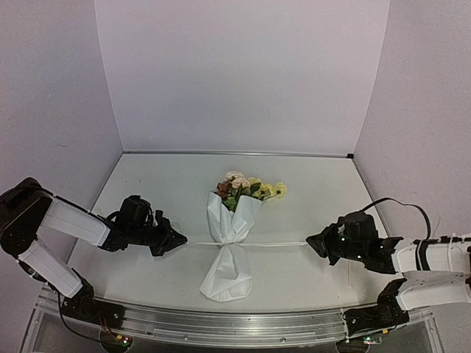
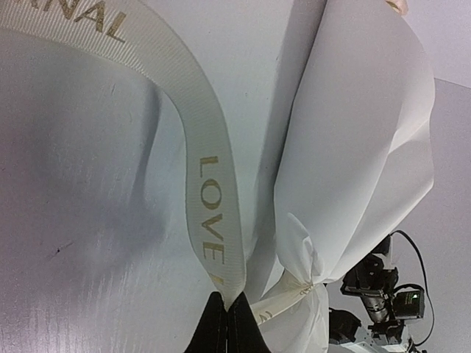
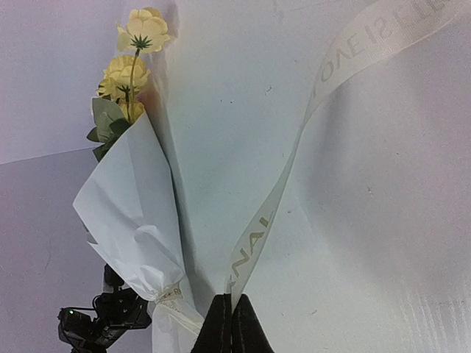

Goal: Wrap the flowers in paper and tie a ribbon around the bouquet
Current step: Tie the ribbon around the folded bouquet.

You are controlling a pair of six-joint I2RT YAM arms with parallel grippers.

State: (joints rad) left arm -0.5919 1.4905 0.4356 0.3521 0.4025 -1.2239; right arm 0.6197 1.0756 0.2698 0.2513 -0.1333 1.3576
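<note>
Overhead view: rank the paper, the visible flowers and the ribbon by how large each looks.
1. paper: largest, the whole wrapped cone.
2. flowers: a small cluster above the paper's rim.
3. ribbon: longest across, but only a hairline strip, so it covers the least area.

Soft, bright light falls from above. The tabletop (image 2: 88,279) shines a little in the wrist pictures. The ribbon (image 2: 213,213) and paper (image 2: 353,147) drop pale, fuzzy shadows. The top picture is a bit grainy and bends at its edges.
</note>
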